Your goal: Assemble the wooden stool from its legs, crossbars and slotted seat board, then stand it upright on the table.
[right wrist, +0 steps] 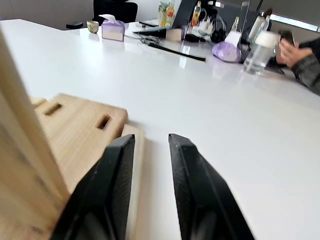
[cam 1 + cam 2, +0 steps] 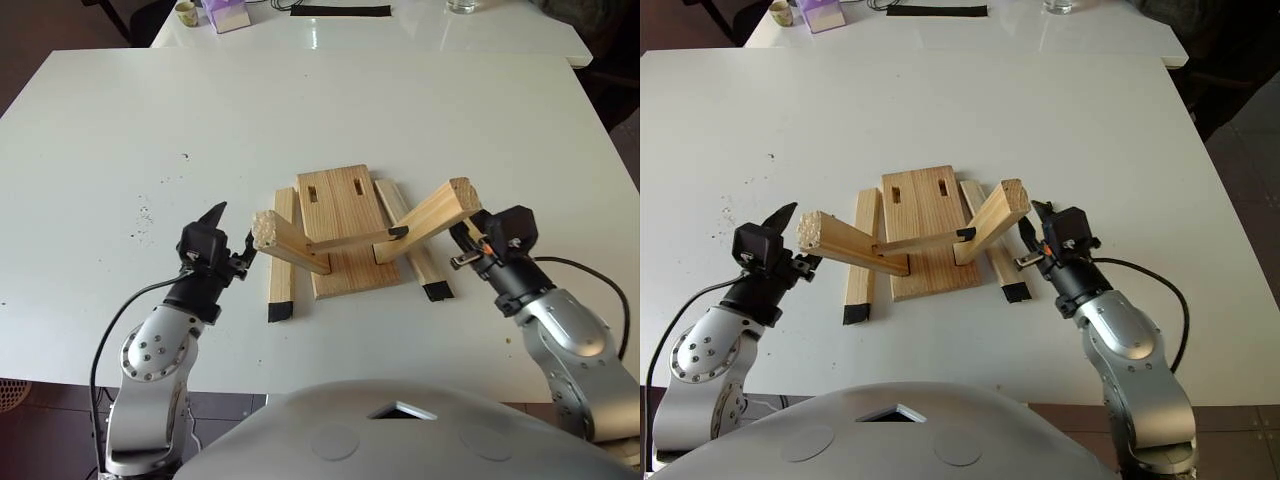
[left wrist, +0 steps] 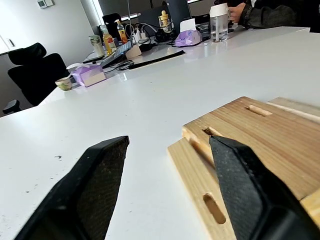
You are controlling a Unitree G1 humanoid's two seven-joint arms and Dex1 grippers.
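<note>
**Leg pair on the board, both grippers empty beside it**

The slotted seat board (image 2: 340,215) lies flat in the middle of the tabletop (image 2: 150,130), with 2 open slots at its far end. On its near half stands 1 leg pair. The left leg (image 2: 290,245) leans out to the left, the right leg (image 2: 430,215) leans out to the right, and the crossbar (image 2: 350,238) joins them low down. 2 more legs lie flat: the left loose leg (image 2: 283,270) just beside the board's left edge, and the right loose leg (image 2: 425,270) along its right edge.

My left gripper (image 3: 169,141) is spread wide just left of the left leg's top end, holding nothing. My right gripper (image 1: 149,140) shows only a narrow gap, also empty, just right of the right leg.

I judge the step in hand to be seating this pair squarely. I would take each leg near its top, draw both upright evenly and press down together. A push from 1 side could lever the crossbar out or skid the board.

On the far table a cup (image 2: 186,12) and a tissue box (image 2: 228,14) stand well apart from the work. A tissue sticks up from the box, and I cannot see into the cup.
</note>
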